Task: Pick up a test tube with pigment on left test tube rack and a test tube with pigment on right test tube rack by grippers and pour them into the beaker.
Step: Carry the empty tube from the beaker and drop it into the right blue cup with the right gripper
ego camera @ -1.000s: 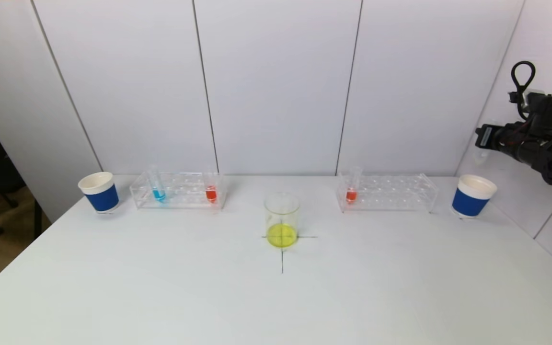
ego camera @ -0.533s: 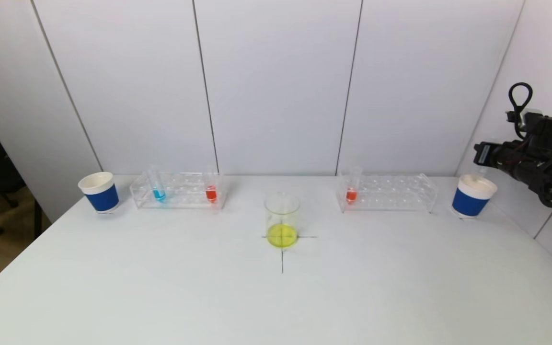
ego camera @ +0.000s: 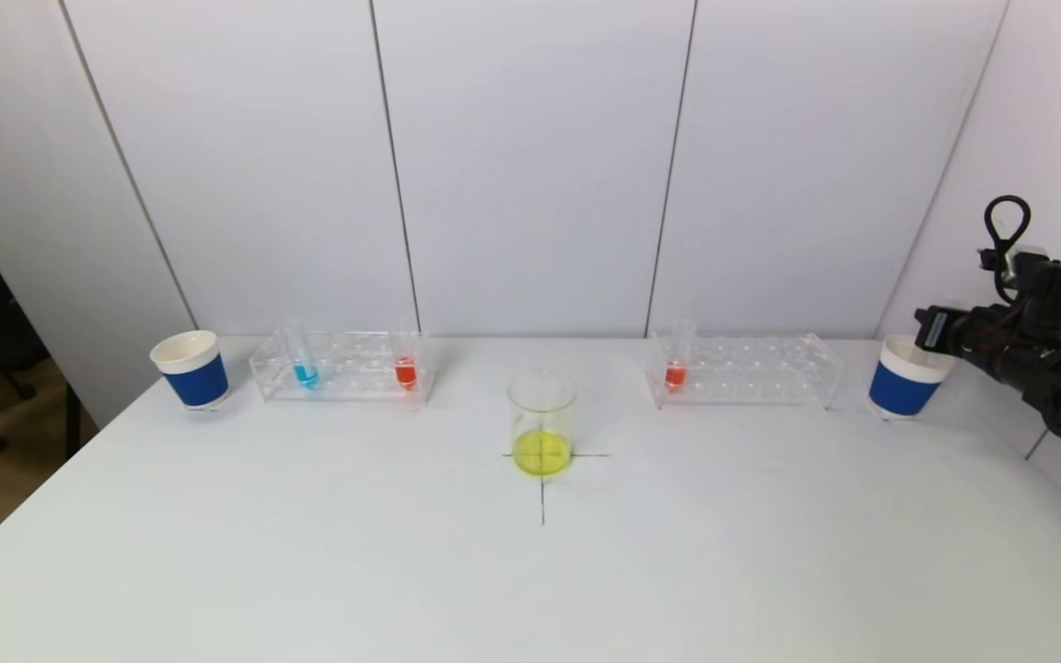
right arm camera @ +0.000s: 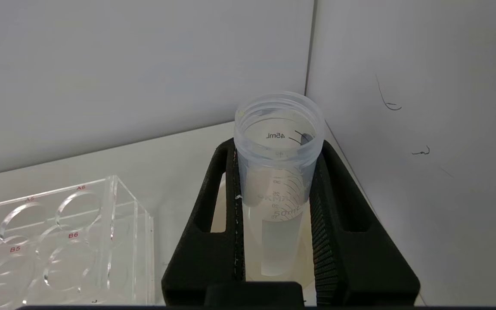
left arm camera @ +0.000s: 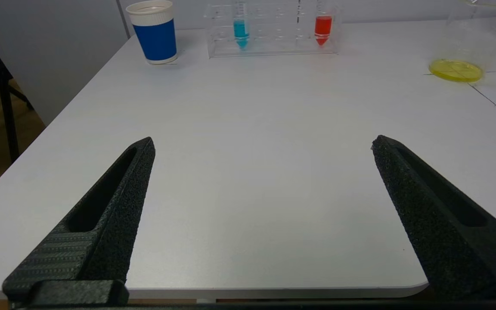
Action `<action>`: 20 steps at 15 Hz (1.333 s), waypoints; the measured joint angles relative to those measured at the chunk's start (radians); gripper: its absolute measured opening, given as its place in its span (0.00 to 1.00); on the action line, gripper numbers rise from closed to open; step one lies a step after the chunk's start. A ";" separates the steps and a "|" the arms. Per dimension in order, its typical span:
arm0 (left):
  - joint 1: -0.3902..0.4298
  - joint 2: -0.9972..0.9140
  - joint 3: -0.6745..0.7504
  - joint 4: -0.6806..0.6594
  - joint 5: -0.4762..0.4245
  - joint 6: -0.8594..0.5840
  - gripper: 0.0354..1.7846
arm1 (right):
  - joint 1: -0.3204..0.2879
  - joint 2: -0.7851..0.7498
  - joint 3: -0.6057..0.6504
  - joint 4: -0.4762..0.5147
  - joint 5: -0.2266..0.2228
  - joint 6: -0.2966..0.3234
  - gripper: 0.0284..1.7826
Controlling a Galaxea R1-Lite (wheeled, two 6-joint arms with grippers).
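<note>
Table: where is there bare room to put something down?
The near half of the table, in front of the beaker, is bare. Gaps also lie between the beaker and the left rack, and between it and the right rack. The back row is crowded: both racks, a left cup, and a right cup.

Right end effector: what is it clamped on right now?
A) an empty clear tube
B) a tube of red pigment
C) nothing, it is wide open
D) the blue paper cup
A: in the right wrist view the right end effector is shut on an empty clear tube, with no pigment inside, poised over the blue paper cup at the table's right end.
</note>
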 joint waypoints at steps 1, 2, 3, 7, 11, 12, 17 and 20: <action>0.000 0.000 0.000 0.000 0.000 0.000 0.99 | 0.000 0.001 0.016 -0.022 0.002 0.000 0.27; 0.000 0.000 0.000 0.000 0.000 0.000 0.99 | -0.001 0.003 0.030 -0.033 0.003 0.000 0.27; 0.000 0.000 0.000 0.000 0.000 0.000 0.99 | -0.001 0.003 0.038 -0.035 0.004 0.001 0.27; 0.000 0.000 0.000 0.000 0.000 0.000 0.99 | -0.002 0.005 0.051 -0.036 0.008 0.001 0.27; 0.000 0.000 0.000 0.000 0.000 0.000 0.99 | -0.003 0.010 0.053 -0.035 0.008 0.001 0.27; 0.000 0.000 0.000 0.000 0.000 0.000 0.99 | -0.003 0.011 0.054 -0.035 0.008 0.002 0.27; 0.000 0.000 0.000 0.000 0.000 0.000 0.99 | -0.003 0.012 0.051 -0.033 0.008 0.023 0.27; -0.001 0.000 0.000 0.000 0.000 0.000 0.99 | -0.003 0.012 0.049 -0.033 0.008 0.023 0.35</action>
